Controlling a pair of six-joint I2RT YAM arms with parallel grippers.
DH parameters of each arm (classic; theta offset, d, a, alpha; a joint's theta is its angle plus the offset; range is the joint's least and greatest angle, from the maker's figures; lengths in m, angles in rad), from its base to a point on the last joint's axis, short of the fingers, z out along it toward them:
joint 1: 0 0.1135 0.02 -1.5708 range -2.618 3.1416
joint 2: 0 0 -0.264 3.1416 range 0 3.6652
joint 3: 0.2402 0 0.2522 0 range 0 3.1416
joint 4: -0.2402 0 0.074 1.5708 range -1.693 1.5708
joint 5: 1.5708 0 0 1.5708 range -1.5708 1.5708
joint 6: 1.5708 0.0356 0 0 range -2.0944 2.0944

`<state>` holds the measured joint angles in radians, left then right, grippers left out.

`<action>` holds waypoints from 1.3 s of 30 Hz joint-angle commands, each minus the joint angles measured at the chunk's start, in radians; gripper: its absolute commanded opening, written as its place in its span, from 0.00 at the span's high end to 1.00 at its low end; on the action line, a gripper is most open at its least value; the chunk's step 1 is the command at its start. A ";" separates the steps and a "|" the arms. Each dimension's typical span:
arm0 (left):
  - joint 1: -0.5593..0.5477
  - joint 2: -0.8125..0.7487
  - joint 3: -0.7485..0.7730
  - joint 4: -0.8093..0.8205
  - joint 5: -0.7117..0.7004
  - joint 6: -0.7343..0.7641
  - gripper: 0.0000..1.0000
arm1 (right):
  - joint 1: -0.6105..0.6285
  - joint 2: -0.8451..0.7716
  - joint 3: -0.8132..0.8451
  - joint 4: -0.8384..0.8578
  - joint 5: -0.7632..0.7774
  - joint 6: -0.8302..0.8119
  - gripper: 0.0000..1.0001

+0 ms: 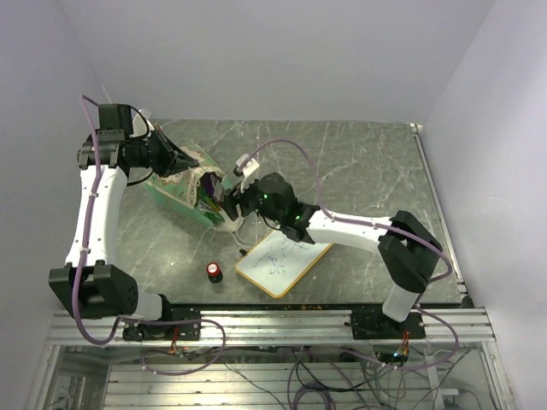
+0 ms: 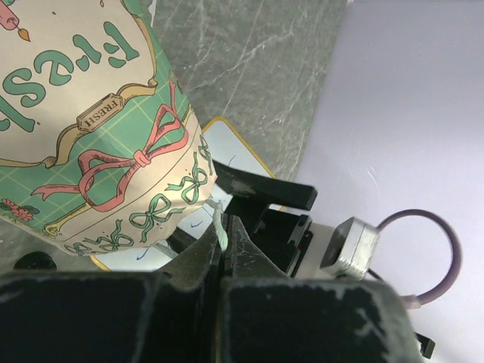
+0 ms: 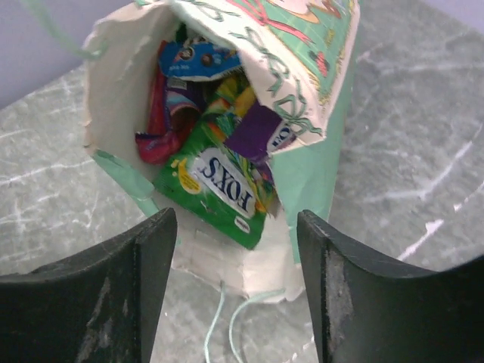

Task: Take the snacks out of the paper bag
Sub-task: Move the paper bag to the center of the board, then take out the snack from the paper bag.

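Observation:
The green paper bag (image 1: 175, 190) lies tilted on the table with its mouth toward my right gripper. My left gripper (image 1: 188, 162) is shut on the bag's pale string handle (image 2: 218, 224) and holds that side up; the bag's printed side (image 2: 91, 128) takes up the upper left of the left wrist view. My right gripper (image 3: 236, 227) is open just in front of the bag's cream mouth (image 3: 219, 261). Inside the bag are a green-and-white packet (image 3: 215, 185), a blue packet (image 3: 198, 57), a pink-red one (image 3: 157, 128) and a purple one (image 3: 253, 130). No packet is held.
A wood-framed whiteboard (image 1: 282, 256) lies under my right forearm near the front. A small red-capped black cylinder (image 1: 214, 272) stands beside it. Loose handle strings (image 3: 223, 325) trail on the marble table (image 1: 367, 171) below the bag's mouth.

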<state>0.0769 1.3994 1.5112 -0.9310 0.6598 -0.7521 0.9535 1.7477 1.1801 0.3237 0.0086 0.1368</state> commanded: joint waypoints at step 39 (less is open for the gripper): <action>0.006 0.034 0.100 0.017 0.070 -0.003 0.93 | 0.048 0.499 0.203 0.625 0.363 -0.254 0.57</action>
<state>0.0769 1.4254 1.5627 -0.9318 0.7036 -0.7597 1.0145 2.1910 1.3212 0.9001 0.3325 -0.0883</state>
